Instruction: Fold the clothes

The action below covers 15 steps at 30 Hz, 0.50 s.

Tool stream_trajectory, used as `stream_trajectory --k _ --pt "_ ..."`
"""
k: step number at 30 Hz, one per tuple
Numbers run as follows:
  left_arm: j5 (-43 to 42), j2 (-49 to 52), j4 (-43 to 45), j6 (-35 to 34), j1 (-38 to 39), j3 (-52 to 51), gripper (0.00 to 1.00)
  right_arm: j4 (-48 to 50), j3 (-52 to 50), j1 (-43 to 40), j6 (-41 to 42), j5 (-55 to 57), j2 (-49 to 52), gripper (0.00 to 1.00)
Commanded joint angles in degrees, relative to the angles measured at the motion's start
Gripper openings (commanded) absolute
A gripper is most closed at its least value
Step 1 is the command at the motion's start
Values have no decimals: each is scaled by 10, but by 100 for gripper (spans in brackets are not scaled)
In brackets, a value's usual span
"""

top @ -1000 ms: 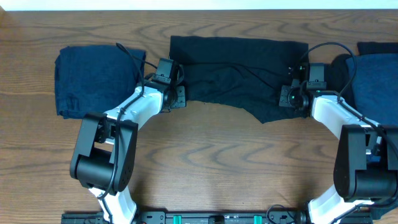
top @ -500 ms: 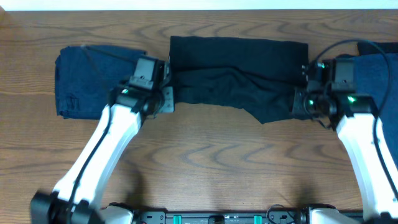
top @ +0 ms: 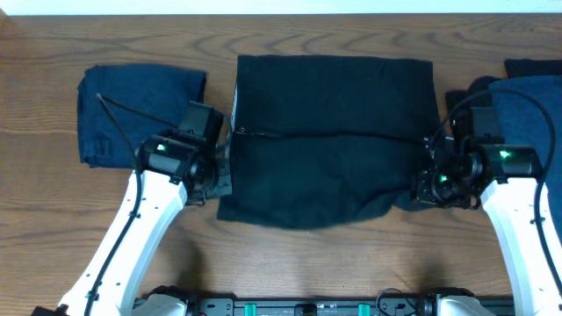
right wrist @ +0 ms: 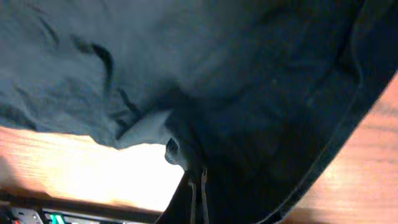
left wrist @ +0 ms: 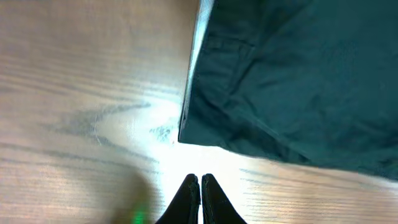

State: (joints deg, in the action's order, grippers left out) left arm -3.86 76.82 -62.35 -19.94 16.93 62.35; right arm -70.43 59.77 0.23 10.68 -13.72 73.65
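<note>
The wooden table (top: 307,263) runs the full width under both arms, with a pale strip along its far edge. The black garment (top: 334,96) lies in the middle. A second ago it was bunched into a narrow band at the far side; now it is drawn out toward the near side into a broad, almost square sheet, with a crease across its middle and a wavy near hem. Both arms have stretched out from their earlier bent pose and come nearer the front. The left gripper (top: 221,183) sits at the sheet's near left corner. In its wrist view its fingers (left wrist: 189,196) are pressed together over bare wood, the corner of the cloth lies just ahead of them, and no cloth shows between them. The right gripper (top: 420,189) is at the near right corner, its fingers (right wrist: 193,193) pinched together on a fold of the black garment, which drapes up and away from them. A folded navy garment (top: 132,110) rests to the left, just beside the sheet, and the left arm's thin cable (top: 118,107) crosses over it. On the right a navy heap (top: 531,110) lies on more black cloth (top: 527,66), and the right arm covers part of its near edge.
</note>
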Motion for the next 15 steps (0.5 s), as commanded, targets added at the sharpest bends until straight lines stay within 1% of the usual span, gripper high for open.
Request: stream_trajectory --k 1,4,7,11,15 --pt "9 3 -2 -10 -2 -33 6 -4 -24 0 38 -7 -3 1" --pt "9 3 5 -12 -2 -54 6 -3 -56 0 65 -7 -3 1" --pt "5 3 16 -28 -2 -74 6 -3 -93 0 78 -7 -3 1" --pt "-2 3 35 -31 -2 -101 6 9 -146 0 109 -37 -3 1" --pt "-4 3 57 -31 -2 -113 6 24 -196 0 171 -36 -3 2"
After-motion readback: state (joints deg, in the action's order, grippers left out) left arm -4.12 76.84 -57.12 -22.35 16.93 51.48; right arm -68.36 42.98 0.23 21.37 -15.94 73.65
